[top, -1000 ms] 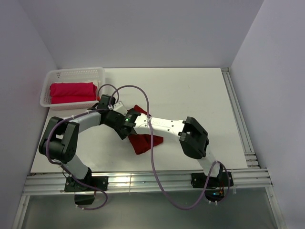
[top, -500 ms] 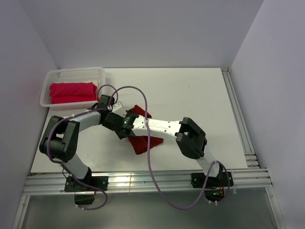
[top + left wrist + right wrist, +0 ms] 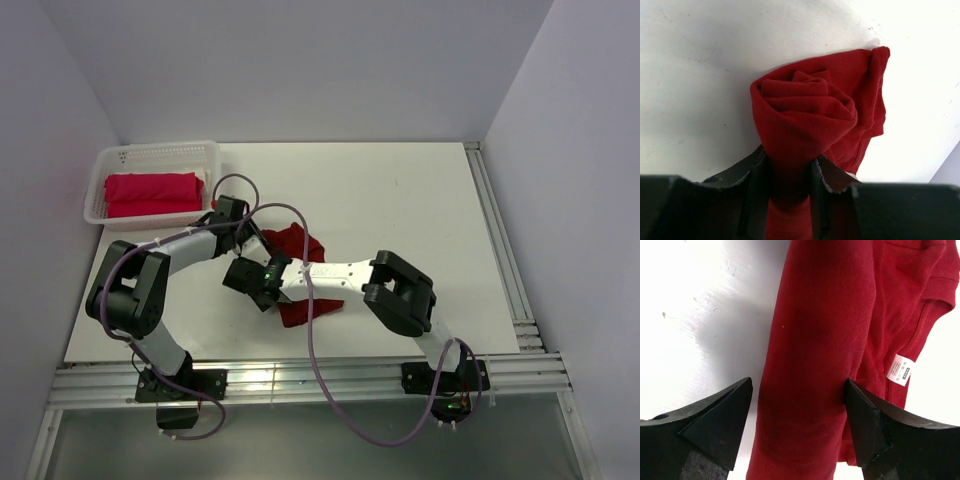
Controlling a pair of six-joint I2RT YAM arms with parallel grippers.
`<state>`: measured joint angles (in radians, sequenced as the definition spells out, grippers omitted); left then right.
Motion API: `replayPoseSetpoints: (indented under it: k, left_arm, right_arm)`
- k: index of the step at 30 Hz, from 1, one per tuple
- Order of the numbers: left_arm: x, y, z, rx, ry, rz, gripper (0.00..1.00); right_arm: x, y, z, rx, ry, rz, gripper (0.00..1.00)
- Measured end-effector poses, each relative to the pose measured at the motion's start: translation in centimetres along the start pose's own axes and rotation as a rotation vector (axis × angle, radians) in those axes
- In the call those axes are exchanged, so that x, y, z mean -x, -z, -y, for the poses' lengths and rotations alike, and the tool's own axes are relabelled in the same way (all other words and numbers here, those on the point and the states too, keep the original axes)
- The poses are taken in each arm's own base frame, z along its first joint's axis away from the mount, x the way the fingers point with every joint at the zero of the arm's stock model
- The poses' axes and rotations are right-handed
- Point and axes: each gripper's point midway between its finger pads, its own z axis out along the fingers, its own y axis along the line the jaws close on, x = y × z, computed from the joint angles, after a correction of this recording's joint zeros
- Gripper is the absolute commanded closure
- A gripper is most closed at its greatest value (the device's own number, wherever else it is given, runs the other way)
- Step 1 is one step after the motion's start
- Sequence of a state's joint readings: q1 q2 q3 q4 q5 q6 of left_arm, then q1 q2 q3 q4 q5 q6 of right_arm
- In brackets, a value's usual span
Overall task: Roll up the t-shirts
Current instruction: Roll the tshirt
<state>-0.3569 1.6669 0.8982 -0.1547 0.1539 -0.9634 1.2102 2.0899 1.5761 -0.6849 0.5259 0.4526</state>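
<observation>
A dark crimson t-shirt lies partly rolled near the table's middle, under both arms. In the left wrist view its rolled end shows a spiral of folds, and my left gripper is shut on the cloth just below it. My right gripper is open and straddles the long roll: the right finger touches the cloth, the left finger stands a little apart. A white label shows on the shirt. A brighter pinkish-red t-shirt lies rolled in the basket. From above, the left gripper and right gripper sit close together.
The white lattice basket stands at the back left of the white table. A purple cable loops over the arms and the shirt. Metal rails run along the table's near edge and right edge.
My right gripper has come down and a little toward the near edge along the shirt, its jaws narrowing slightly. The left gripper kept its hold and shifted a little right; the far cloth bunched up.
</observation>
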Motion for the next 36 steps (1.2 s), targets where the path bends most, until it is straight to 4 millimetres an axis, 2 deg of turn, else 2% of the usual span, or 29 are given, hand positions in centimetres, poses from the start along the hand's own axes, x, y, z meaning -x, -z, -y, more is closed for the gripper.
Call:
replayPoseSetpoints:
  k: [11,14,17,20,21,23,24,26,30,36]
  left_arm:
    - [-0.1,0.1,-0.2,0.011,0.006,-0.009,0.73]
    - [-0.1,0.1,-0.2,0.014,0.007,-0.01,0.73]
    - [-0.2,0.1,-0.3,0.016,0.009,-0.011,0.73]
    - [-0.2,0.1,-0.2,0.015,0.014,-0.012,0.73]
    - [-0.2,0.1,-0.2,0.016,0.016,-0.012,0.72]
    - [-0.2,0.1,-0.2,0.014,0.023,-0.013,0.68]
    - [-0.2,0.2,-0.2,0.013,0.025,-0.013,0.63]
    - [-0.2,0.3,-0.1,0.008,0.027,-0.012,0.53]
    - [-0.6,0.5,-0.1,-0.007,0.03,-0.018,0.4]
    - [-0.5,1.1,0.1,-0.045,0.042,-0.027,0.23]
  right_arm:
    - [-0.1,-1.4,-0.2,-0.053,0.033,-0.005,0.22]
    - [0.0,-1.4,0.0,-0.071,0.039,-0.001,0.27]
    - [0.0,-1.5,0.3,-0.089,0.05,0.002,0.37]
    - [0.0,-1.5,0.4,-0.096,0.057,0.005,0.61]
    - [0.1,-1.5,0.5,-0.098,0.056,0.006,0.77]
    - [0.1,-1.5,0.6,-0.105,0.056,0.009,0.9]
    - [0.1,-1.5,0.7,-0.109,0.053,0.01,1.0]
    - [0.1,-1.5,0.8,-0.107,0.042,0.013,1.0]
    - [-0.3,-1.3,1.0,-0.055,-0.027,0.021,1.0]
    - [-1.5,-0.3,2.4,0.165,-0.282,0.006,1.0]
